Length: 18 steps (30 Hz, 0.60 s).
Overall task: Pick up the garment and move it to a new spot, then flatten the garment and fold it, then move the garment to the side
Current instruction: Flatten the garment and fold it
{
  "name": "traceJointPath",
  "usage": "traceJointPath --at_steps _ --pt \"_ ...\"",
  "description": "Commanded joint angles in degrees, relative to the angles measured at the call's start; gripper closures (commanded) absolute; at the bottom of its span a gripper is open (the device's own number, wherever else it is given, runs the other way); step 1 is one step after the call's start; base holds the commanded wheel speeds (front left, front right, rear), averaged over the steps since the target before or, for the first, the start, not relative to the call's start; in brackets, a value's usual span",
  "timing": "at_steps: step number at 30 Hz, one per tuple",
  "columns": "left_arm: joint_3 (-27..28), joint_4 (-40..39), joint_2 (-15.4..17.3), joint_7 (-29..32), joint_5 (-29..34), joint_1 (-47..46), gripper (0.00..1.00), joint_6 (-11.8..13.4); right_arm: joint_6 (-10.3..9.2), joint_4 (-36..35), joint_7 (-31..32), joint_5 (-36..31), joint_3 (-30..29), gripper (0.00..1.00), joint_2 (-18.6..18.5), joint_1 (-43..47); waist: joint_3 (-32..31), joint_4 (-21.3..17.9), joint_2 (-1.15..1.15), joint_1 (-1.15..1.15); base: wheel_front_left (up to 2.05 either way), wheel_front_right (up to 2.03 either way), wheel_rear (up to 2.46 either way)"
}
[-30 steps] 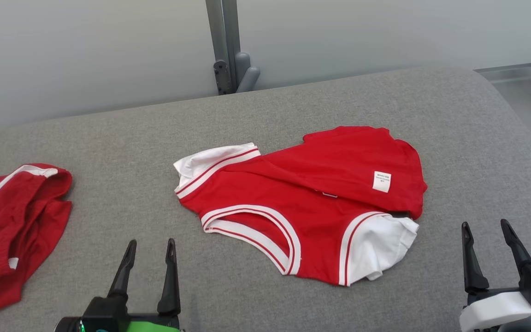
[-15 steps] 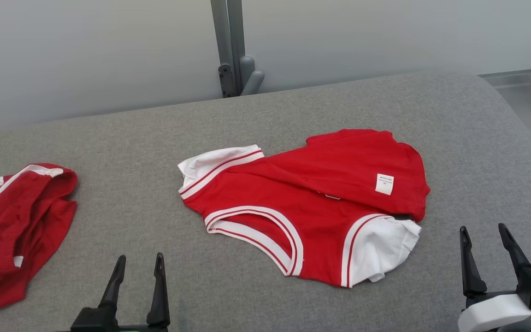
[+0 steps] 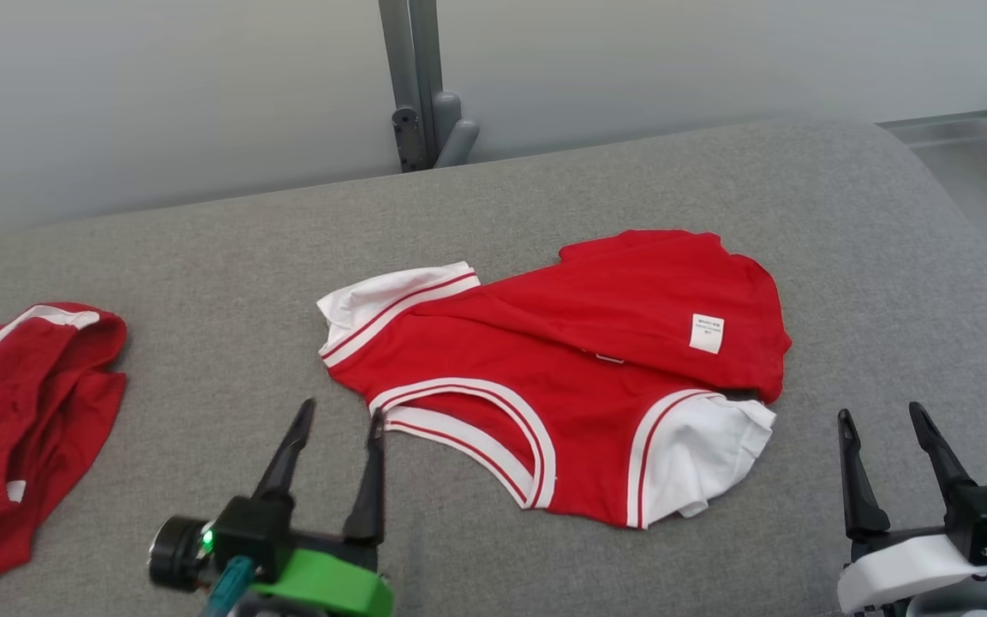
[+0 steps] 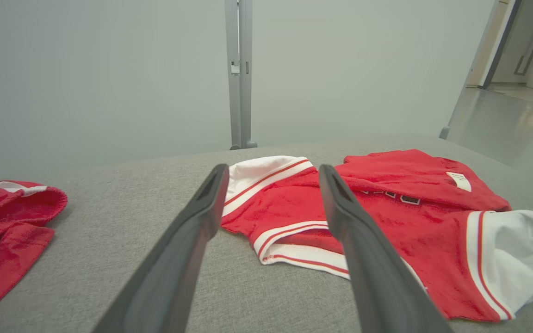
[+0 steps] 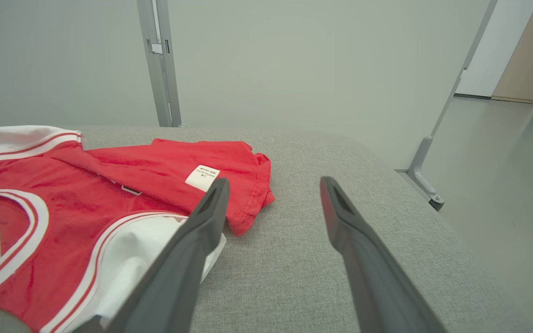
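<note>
While the left gripper (image 3: 343, 409) and right gripper (image 3: 879, 410) gape empty, the garment (image 3: 545, 360) lies between them, nearer the left.

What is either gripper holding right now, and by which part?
Nothing. The left gripper and the right gripper are both open and empty near the red shirt.

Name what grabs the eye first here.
A red T-shirt with white sleeves lies half folded in the middle of the gray table, white label up. A second red garment sits crumpled at its left edge. Both grippers are open: left gripper near the neckline, right gripper right of the shirt.
</note>
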Motion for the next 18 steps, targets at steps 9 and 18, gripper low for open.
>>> traceJointPath --at_steps 9,18 --pt "-19.55 12.12 0.18 1.08 -0.04 -21.11 0.00 -3.51 -0.02 -0.53 -0.20 1.95 2.91 0.00 0.19 -4.86 6.83 -5.77 0.20 0.00 0.00 0.00 0.00" --pt "-34.82 19.41 0.17 5.93 -3.77 -37.96 0.00 -3.58 -0.02 -0.21 -0.20 3.41 3.50 0.00 1.16 -7.58 12.87 -11.20 0.20 0.00 0.00 0.00 0.00"
